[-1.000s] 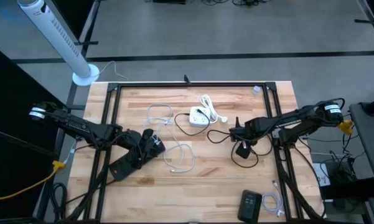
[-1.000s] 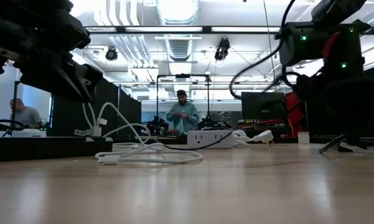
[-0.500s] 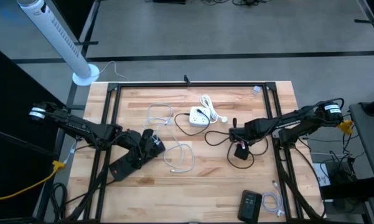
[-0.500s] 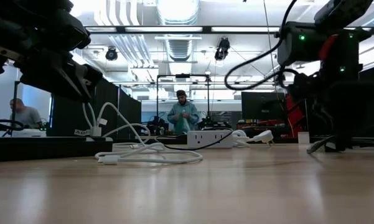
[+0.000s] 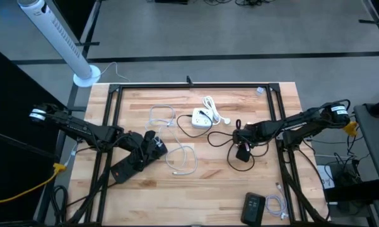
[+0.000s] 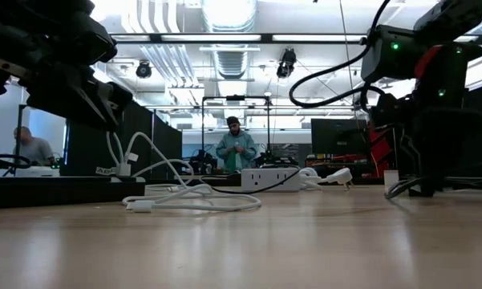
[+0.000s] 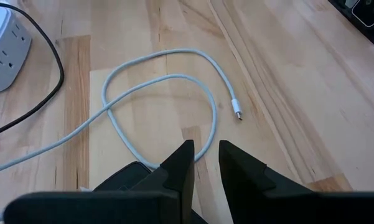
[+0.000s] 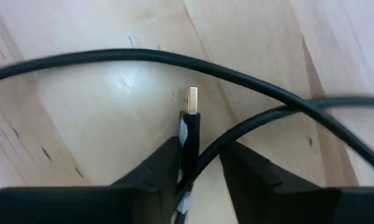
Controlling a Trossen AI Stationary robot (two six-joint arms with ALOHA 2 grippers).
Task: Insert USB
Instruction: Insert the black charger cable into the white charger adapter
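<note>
A white power strip (image 5: 202,119) lies at the table's far middle, with a black cable (image 5: 222,135) looping beside it. My right gripper points steeply down at the table. In the right wrist view another cable's black USB plug (image 8: 190,127), gold tip forward, lies on the wood between its narrowly open fingers (image 8: 199,158). My left gripper (image 5: 159,146) hovers at the left with a narrow gap (image 7: 202,158) between its fingers and nothing in it. A white cable (image 7: 162,81) loops on the wood before it. My right gripper comes from above, fingers slanting down along the black USB plug. One finger (image 8: 165,162) lies against the plug body's side (image 8: 183,134). The other finger (image 8: 249,168) stands apart, with a bend of the black cable (image 8: 236,134) in the gap. The plug rests on the table.
A second white cable (image 5: 161,116) lies left of the power strip. A black device (image 5: 253,206) and a small white cord (image 5: 276,205) sit at the near right edge. Black frame rails (image 5: 189,85) border the table. A person (image 6: 236,148) stands in the room beyond.
My right gripper has tipped further downward and sunk toward the table, edging a little toward the table's left. The black cable loop beside it has shifted left with it. My left arm has kept still.
</note>
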